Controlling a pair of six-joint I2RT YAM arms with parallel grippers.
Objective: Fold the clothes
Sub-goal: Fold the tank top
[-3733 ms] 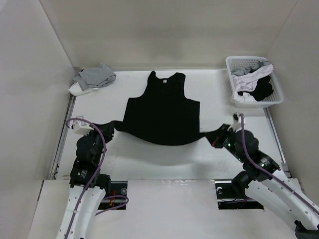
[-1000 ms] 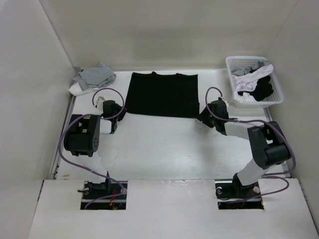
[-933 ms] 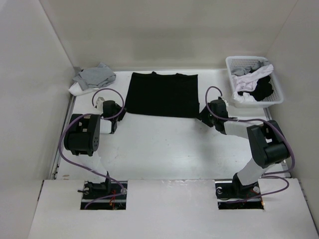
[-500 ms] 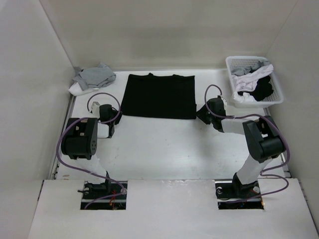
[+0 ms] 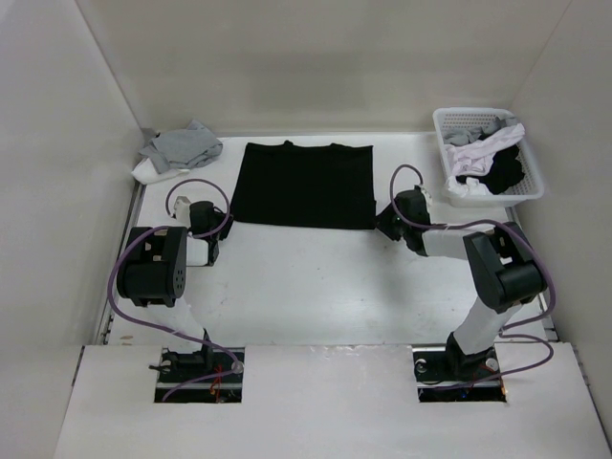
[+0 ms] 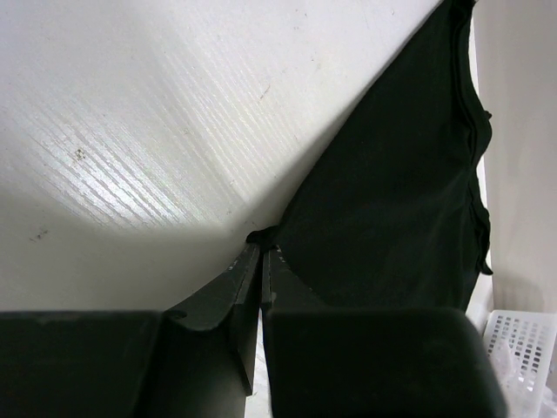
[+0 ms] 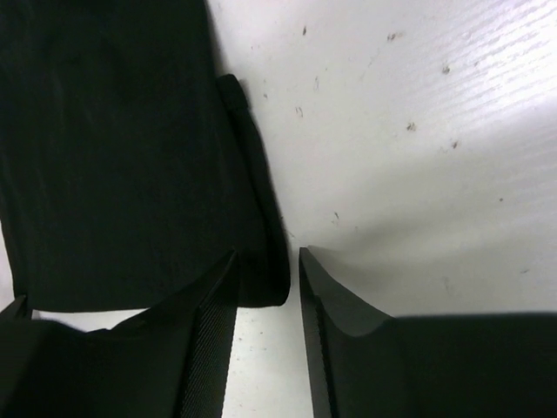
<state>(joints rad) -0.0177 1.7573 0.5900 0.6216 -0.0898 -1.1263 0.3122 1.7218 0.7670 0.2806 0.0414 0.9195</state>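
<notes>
White walls enclose a white table (image 5: 306, 287), seen whole only from the overhead camera. At its far middle the black T-shirt (image 5: 304, 185) lies flat as a wide rectangle, its collar at the far edge. A crumpled grey garment (image 5: 180, 148) lies at the far left corner, and a white basket (image 5: 488, 153) of black and white clothes stands at the far right.

From above, the left gripper (image 5: 222, 226) is just beside the shirt's near left corner and the right gripper (image 5: 381, 222) just beside its near right corner. How the fingers stand cannot be made out from there.

That detail is given by the wrist cameras. In the left wrist view the left gripper (image 6: 261, 252) is seen with its fingers pressed together and the corner of the shirt (image 6: 392, 200) meeting their tips; whether fabric is pinched cannot be told. A bit of the basket (image 6: 513, 348) also shows there.

In the right wrist view the right gripper (image 7: 267, 257) is seen with its fingers spread. The corner of the shirt (image 7: 130, 157) lies in the gap between them, beside the left finger, with bare table beside the other.
</notes>
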